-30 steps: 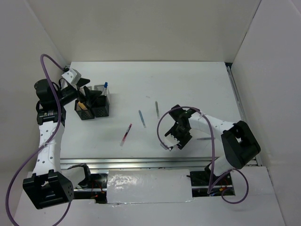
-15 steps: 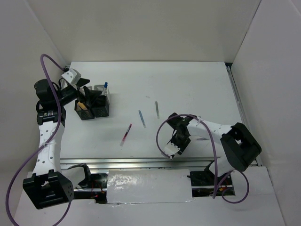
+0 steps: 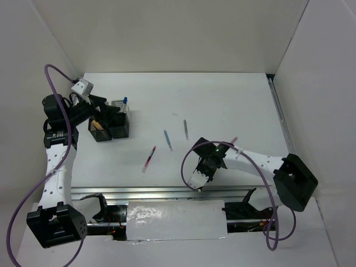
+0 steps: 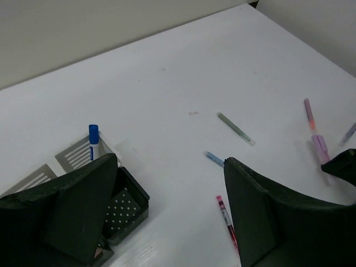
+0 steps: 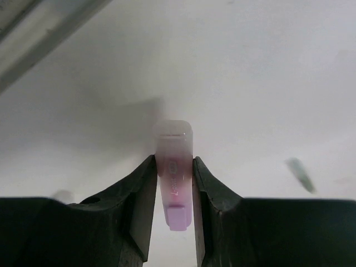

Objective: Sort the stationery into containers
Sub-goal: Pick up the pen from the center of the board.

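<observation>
My right gripper is shut on a pale purple highlighter, held just above the table near the front rail. In the top view this gripper hides it. My left gripper is open and empty, hovering over the mesh cups. In the top view it is at the far left. Two black cups and grey cups sit below it, with a white blue-capped pen in one grey cup. A red pen, a blue pen and a grey pen lie mid-table.
A pink pen and a purple marker lie apart beside my right arm. The pink pen's tip shows in the top view. The aluminium rail runs along the near edge. White walls enclose the table.
My right gripper has moved slightly left and closed on the highlighter, and the arm has stretched out. My left gripper shifted slightly. The loose pens have not moved.
</observation>
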You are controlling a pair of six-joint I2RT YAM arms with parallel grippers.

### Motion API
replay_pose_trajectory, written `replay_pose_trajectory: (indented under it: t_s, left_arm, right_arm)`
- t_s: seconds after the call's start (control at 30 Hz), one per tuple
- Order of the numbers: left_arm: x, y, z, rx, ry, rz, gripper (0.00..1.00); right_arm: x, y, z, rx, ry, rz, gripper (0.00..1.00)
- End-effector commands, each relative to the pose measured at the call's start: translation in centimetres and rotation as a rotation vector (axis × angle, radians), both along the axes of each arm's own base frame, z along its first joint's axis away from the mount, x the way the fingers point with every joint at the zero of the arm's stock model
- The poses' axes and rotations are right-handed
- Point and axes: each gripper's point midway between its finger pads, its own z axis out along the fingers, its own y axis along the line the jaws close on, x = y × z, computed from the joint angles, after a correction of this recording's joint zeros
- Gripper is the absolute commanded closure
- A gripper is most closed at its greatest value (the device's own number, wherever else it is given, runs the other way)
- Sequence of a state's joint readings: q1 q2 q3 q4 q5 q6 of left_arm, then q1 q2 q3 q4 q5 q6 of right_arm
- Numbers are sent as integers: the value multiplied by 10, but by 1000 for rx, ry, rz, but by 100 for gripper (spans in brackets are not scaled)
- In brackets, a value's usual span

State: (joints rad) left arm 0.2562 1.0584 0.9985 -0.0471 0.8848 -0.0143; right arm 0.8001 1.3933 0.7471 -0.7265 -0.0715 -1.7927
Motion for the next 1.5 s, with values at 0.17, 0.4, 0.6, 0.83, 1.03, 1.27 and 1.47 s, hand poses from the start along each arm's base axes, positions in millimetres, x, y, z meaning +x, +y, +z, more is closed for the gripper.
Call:
replay_pose_trajectory:
  t_s: [0.17,0.4,0.6,0.83,1.03,1.27,1.47]
  left_arm:
    - [-15,-36,-8,-192,265,103,9]
    - [-42,-122,-49,-165,544,6,12]
    - [-47,-157,-72,-175,678,-23,15]
    - [-56,-186,-73,-197,741,-123,18]
    - [-62,-193,-66,-174,699,-173,16]
    - [-76,-199,-73,-193,741,-210,15]
    - [-81,-199,-61,-202,665,-255,17]
  right_arm:
    - [12,66,95,144,-378,121,93]
    - [-6,113,139,212,-507,118,95]
    - [-21,130,150,215,-557,110,96]
    - [-38,135,153,215,-575,143,96]
    - [-50,154,158,345,-549,163,97]
    - [-62,155,166,433,-571,266,99]
    - [-59,166,182,485,-516,134,100]
